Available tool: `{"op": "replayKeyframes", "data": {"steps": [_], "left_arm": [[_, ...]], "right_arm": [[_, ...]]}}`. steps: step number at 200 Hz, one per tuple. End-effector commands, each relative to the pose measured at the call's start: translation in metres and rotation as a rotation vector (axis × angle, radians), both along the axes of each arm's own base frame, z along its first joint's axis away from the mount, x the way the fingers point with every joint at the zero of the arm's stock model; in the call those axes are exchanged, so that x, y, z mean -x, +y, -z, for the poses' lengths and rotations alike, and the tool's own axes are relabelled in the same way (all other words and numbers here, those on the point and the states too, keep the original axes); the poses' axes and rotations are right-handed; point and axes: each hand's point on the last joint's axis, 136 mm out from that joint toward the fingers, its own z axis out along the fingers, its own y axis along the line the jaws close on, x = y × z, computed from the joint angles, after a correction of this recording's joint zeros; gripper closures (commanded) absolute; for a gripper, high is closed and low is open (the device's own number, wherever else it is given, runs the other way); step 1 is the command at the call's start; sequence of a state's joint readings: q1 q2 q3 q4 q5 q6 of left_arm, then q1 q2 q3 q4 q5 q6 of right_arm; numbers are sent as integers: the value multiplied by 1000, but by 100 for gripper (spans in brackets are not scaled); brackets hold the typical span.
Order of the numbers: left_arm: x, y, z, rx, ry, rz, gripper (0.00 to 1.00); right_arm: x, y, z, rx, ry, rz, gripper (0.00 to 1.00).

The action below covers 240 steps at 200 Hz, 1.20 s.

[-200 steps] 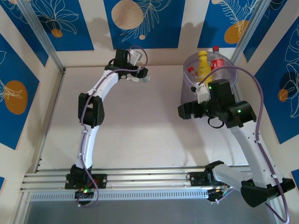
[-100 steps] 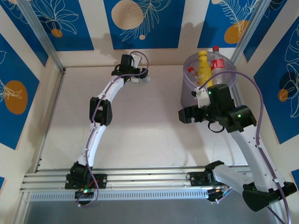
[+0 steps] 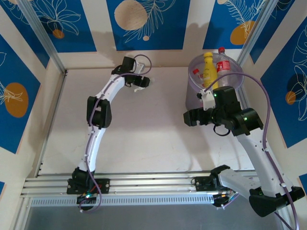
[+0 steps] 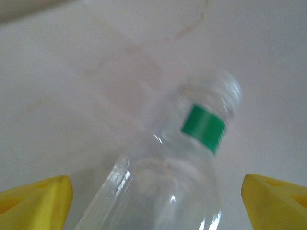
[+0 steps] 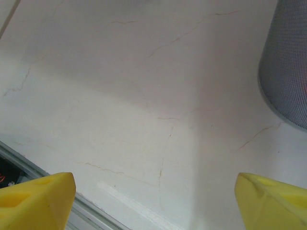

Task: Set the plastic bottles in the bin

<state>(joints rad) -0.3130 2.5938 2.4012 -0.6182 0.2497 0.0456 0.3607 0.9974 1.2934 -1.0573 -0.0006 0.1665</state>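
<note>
Left hand (image 4: pixel 153 201): fingers wide apart, one on each side of the clear bottle (image 4: pixel 168 182); no pad touches it, so it is not gripped.
Clear bottle: lies on the desk (image 3: pixel 144 134) at the far edge, by the back wall; a green band sits at its neck, and the blur leaves me unsure whether a cap is on.
Why so: the hand straddles the body, likely lined up for a pinch across the width.
Right hand (image 5: pixel 153 201): fingers apart, nothing between them; it hovers over bare desk just beside the bin (image 5: pixel 288 72), probably clear of the left arm's way.
Bin (image 3: pixel 192 91): far right corner; a yellow bottle (image 3: pixel 209 67) and a red-capped bottle (image 3: pixel 223 61) stand in it.
</note>
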Motion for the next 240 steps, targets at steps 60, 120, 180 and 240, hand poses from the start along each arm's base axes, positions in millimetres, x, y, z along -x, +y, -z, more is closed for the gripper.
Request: {"op": "replayKeyframes", "data": {"steps": [60,120,180,240], "left_arm": [[31,10,7,-184,-10,40,0],[23,4,36,-259,7,7,7],[25,3,20,-246,-19,1,39],[33,-5,-47,-110,-137,0,47]], "right_arm": [[3,0,1,-10,-16,-1,14],[7,-4,0,-4,-21,11,15],[4,-3,0,-5,-22,19,15],[-3,5,-14,-64,-39,40,16]]}}
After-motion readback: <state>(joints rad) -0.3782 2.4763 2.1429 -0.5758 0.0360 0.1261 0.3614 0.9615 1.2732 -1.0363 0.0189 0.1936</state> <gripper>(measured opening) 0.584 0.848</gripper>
